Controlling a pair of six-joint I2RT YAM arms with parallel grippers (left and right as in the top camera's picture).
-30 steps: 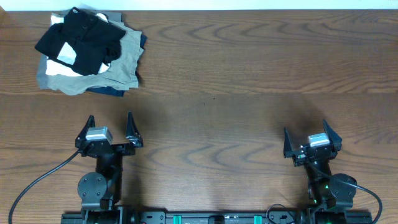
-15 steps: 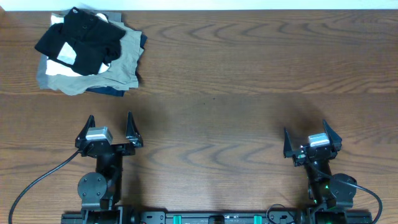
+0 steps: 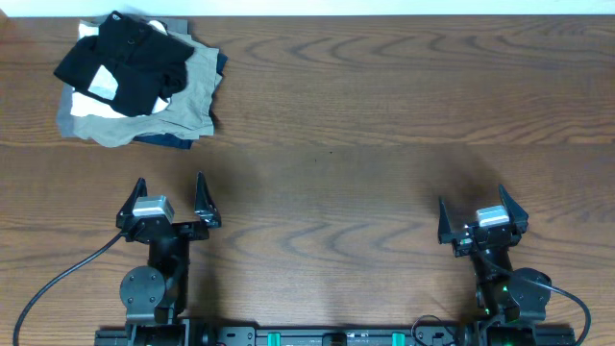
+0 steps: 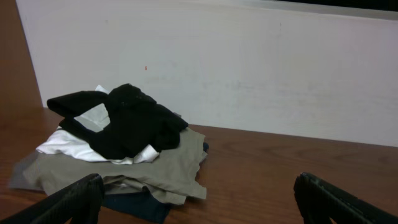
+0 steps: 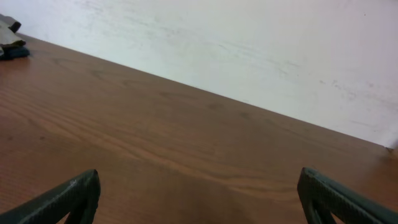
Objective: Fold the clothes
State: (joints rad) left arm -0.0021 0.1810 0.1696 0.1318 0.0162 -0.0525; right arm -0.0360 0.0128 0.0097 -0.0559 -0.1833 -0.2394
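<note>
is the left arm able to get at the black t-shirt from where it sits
Probably yes: the black T-shirt lies uncovered atop the pile, and nothing stands between it and the open left gripper, though it is far.

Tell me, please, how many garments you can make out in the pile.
4, stacked together: black T-shirt on top, white garment under it, khaki-grey garment below, dark blue garment at the bottom. More may be hidden.
</note>
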